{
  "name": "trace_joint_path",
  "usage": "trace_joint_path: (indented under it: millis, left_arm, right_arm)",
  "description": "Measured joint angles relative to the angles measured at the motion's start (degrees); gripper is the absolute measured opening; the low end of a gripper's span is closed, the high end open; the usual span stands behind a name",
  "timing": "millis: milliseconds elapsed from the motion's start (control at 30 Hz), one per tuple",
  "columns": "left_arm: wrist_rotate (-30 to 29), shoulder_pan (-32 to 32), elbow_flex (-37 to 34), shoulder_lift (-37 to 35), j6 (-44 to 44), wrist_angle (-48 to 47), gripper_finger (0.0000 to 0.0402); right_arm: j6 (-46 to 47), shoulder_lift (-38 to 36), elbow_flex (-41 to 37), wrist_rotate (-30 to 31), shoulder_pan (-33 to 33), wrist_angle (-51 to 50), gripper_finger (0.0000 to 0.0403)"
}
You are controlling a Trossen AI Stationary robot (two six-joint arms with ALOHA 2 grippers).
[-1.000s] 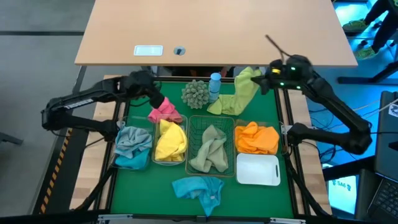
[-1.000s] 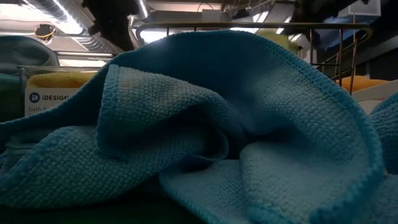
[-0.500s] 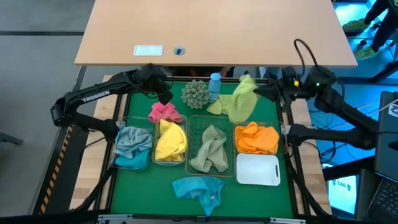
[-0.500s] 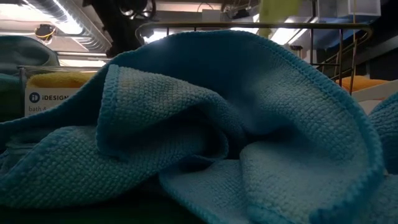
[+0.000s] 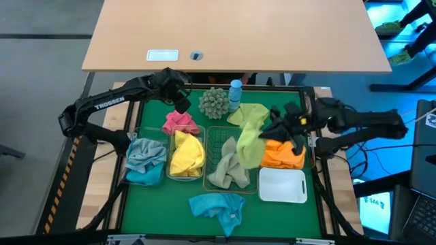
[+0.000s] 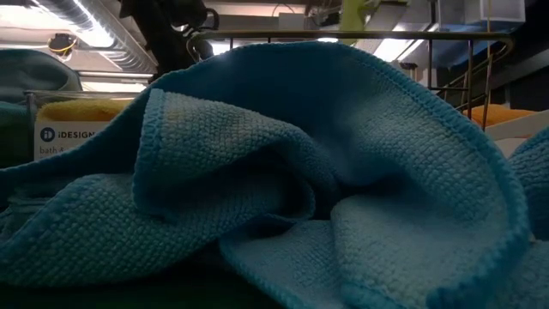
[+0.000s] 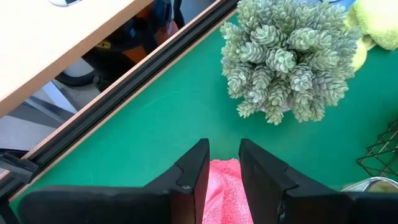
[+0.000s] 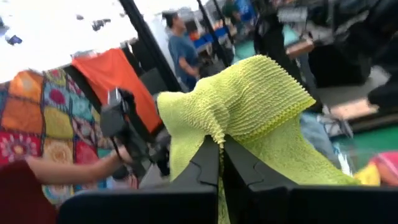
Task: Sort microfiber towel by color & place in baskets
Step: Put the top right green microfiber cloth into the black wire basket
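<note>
Your right gripper (image 5: 272, 127) is clamped shut on the lime green towel (image 5: 251, 139), and you have it up over the middle of the green mat (image 5: 129, 204). The cloth drapes down across the seam between the wire-mesh basket (image 5: 219, 138) and the bin of orange towels (image 5: 281, 151), its top end trailing toward the far edge. In the right wrist view the towel (image 8: 249, 118) bunches right over the pinched fingers (image 8: 208, 163).

Your left gripper (image 5: 182, 107) hangs near the mat's far left corner, just above the pink towel (image 5: 180, 123). The fingers (image 7: 194, 171) stand a little apart with nothing pinched; the pink cloth (image 7: 222, 186) shows through the gap below them, and the spiky ball (image 7: 287, 57) sits just beyond. There is bare green mat between the ball and the far rail.

The row of bins runs across the middle: teal and grey towels (image 5: 144, 161) at the left, yellow towels (image 5: 186, 154) next, olive towels (image 5: 230, 165) in the mesh basket, then orange. The white board (image 5: 283, 185) sits nearer the front edge, right of centre. One teal towel (image 5: 218, 207) lies loose by the front edge, filling the low view (image 6: 283, 180). The blue bottle (image 5: 235, 93) stands at the far edge beside the ball (image 5: 214, 103).
</note>
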Motion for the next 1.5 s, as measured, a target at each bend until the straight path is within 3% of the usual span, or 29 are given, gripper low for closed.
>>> trace_joint_path:
  millis: [200,600,1100,1233,1500]
  left_arm:
    - [0.00,-0.02,-0.01,0.01,0.00,0.00,0.0085]
    - [-0.05,-0.02,0.01,-0.01,0.00,-0.24,0.0085]
    - [-1.42,-0.02,0.02,-0.01,0.50,-1.18,0.0085]
    - [-1.44,-0.02,0.02,-0.01,2.90,-4.19,0.0085]
    - [-1.62,-0.02,0.02,-0.01,3.08,-6.10,0.0085]
  right_arm:
    - [-1.56,6.93,0.00,5.83,3.24,-4.02,0.0001]
    - [-1.17,20.77,-0.04,7.30,3.08,-9.51,0.0011]
    - [-1.67,23.20,-0.04,9.26,3.06,-14.32,0.0019]
    - [-1.68,23.20,-0.04,9.31,3.06,-14.30,0.0056]
    - [-1.69,23.20,-0.04,9.36,3.06,-14.29,0.0169]
